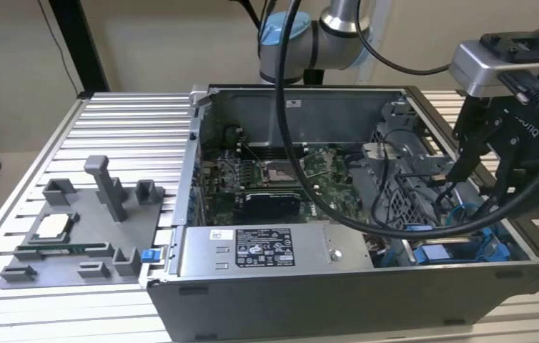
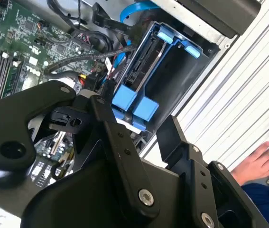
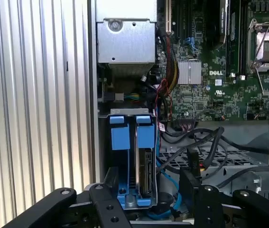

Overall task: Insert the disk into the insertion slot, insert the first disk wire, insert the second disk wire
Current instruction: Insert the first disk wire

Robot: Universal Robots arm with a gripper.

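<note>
The disk [image 3: 146, 173], in its blue carrier [image 3: 125, 137], stands on edge inside the insertion slot [image 2: 181, 80] at the case corner on the exterior view's right. In the exterior view the blue carrier [image 1: 441, 251] shows low in that corner. My black gripper [image 3: 151, 187] hangs open just above it, one finger on each side of the carrier [image 2: 134, 104] and not touching it. A black wire connector [image 3: 190, 160] lies loose close to one of my fingertips [image 3: 191, 183]. In the exterior view the gripper [image 1: 481, 182] hovers over the drive bay.
The power-supply box [image 1: 260, 250] and the motherboard [image 1: 279, 179] take up the rest of the case, and black cables [image 3: 210, 142] run loose beside the bay. A grey fixture plate [image 1: 69, 236] lies at the exterior view's left. A person's hand [image 2: 262, 161] rests outside the case.
</note>
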